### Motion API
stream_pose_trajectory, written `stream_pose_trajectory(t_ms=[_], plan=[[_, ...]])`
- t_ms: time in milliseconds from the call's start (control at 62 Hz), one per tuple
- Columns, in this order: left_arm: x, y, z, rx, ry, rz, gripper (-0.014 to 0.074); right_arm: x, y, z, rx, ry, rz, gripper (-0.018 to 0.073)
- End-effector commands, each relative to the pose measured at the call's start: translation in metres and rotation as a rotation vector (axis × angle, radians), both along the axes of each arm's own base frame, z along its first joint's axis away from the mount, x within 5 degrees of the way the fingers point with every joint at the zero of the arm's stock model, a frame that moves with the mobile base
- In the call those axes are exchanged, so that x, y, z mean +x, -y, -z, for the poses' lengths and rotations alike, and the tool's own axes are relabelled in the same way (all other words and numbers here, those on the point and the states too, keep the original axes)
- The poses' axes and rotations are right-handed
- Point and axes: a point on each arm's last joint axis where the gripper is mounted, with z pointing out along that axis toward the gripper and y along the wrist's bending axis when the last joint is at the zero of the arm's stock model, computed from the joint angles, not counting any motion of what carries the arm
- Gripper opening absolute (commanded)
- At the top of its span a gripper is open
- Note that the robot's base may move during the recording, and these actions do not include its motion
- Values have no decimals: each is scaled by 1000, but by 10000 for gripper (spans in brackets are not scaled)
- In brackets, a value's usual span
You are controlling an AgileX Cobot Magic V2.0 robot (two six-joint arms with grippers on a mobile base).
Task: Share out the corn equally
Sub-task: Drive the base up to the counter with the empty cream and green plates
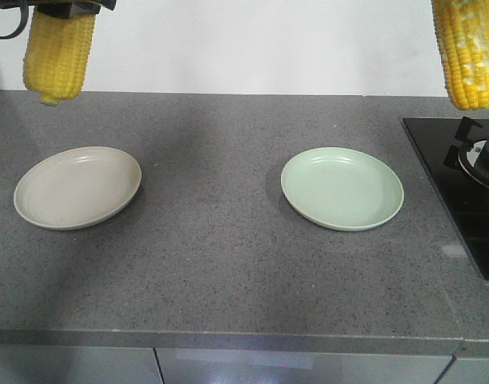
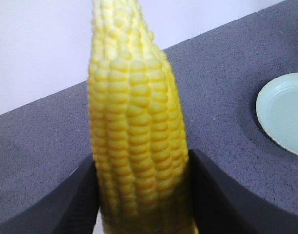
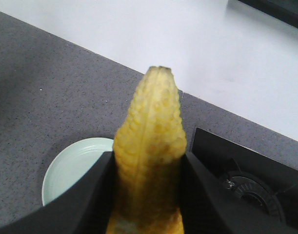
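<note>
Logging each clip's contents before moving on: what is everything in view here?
corn: 2, yellow, one hanging over the counter's left end, the other over its right end
beige plate: 1, beige, counter left, empty
green plate: 1, pale green, counter right, empty
counter: 1, speckled grey, across the foreground
stove: 1, black, counter's right edge
wall: 1, white, behind the counter
left pincer: 1, black, shut on the left cob
right pincer: 1, black, shut on the right cob
</note>
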Motion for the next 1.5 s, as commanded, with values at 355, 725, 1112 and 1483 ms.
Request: stream_pose_trajectory(t_ms=[355,725,1112,1483], plan=[[-12,-7,-23,-44,116,5,-6,-13,7,-22,7,122,1,-9],[-12,-7,-23,-44,116,5,-6,-13,7,-22,7,122,1,-9],[-12,-7,-23,-44,116,5,-6,-13,7,-22,7,122,1,-9],[-12,-7,-23,-44,116,5,-6,-13,7,-22,7,122,1,-9]])
